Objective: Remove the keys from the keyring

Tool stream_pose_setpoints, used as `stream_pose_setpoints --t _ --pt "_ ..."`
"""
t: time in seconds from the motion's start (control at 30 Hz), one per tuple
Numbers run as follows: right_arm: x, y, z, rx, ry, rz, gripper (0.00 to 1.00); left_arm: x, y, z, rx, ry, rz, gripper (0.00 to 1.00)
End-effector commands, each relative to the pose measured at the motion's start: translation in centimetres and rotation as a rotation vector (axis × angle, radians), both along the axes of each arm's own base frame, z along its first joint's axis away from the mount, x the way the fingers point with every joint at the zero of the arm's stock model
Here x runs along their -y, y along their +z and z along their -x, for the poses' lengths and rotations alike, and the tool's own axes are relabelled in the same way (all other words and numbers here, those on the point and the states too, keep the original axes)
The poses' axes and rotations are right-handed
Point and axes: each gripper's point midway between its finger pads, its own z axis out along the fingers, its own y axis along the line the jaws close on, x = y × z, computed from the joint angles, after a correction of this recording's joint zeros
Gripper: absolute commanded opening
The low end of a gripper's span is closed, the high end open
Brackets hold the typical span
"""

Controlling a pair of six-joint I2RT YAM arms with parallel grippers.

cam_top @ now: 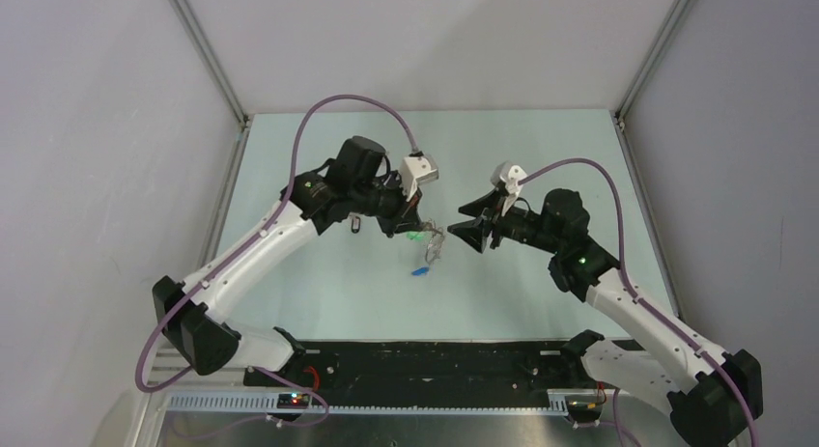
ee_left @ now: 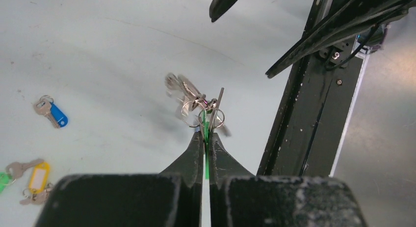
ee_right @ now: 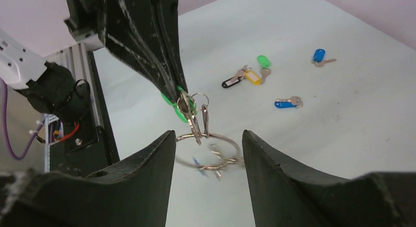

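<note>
Over the table (cam_top: 319,302) my left gripper (ee_left: 206,135) is pinched shut and my right gripper (ee_right: 207,136) stands parted, empty; the keyring (ee_right: 223,135) hangs in the air, framed by my right fingers; the keys (ee_right: 189,109) dangle there, one green cap (ee_right: 168,97) in my left pinch; the ring looks blurred, likely swinging, so closing now may miss, or tug the cap loose.

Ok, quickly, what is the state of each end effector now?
Left end effector: closed on the green key tag.
Right end effector: open, not gripping the keyring.
</note>
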Motion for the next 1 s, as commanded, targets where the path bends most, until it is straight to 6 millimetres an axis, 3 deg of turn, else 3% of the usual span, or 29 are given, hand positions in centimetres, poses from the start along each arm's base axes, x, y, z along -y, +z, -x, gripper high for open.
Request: stream_pose_setpoints --t 0.0,0.27,0.4,0.7,0.77,0.83,0.93,0.97 --pt "-1.3 0.5 0.6 0.15 0.062 0.029 0.57 -0.5 2.9 0.3 0.088 -0.073 0.013 0.0" --pt "-3.8 -0.5 1.7 0.256 0.129 0.092 0.58 -2.1 4.4 2.1 0.214 -0.185 0.002 0.0" --pt "-5.0 -0.5 2.4 0.293 0.16 0.095 0.58 -2.7 5.2 1.6 0.23 -0.129 -0.011 0.0" --pt "-5.9 -1.4 0.7 0.285 0.056 0.121 0.55 -2.5 6.6 1.7 0.205 -0.084 0.022 0.0" --pt "-6.1 -1.8 0.4 0.279 0.04 0.127 0.48 -2.5 7.0 1.9 0.211 -0.091 0.032 0.0" --pt "-6.1 -2.1 0.1 0.271 0.029 0.134 0.36 -2.5 7.4 2.0 0.22 -0.095 0.041 0.0" --pt "-6.0 -2.3 0.0 0.261 0.018 0.141 0.05 -2.6 7.5 2.0 0.231 -0.092 0.04 0.0" --pt "-5.8 -2.4 0.0 0.258 0.013 0.146 0.01 -2.8 7.4 1.9 0.233 -0.086 0.034 0.0"
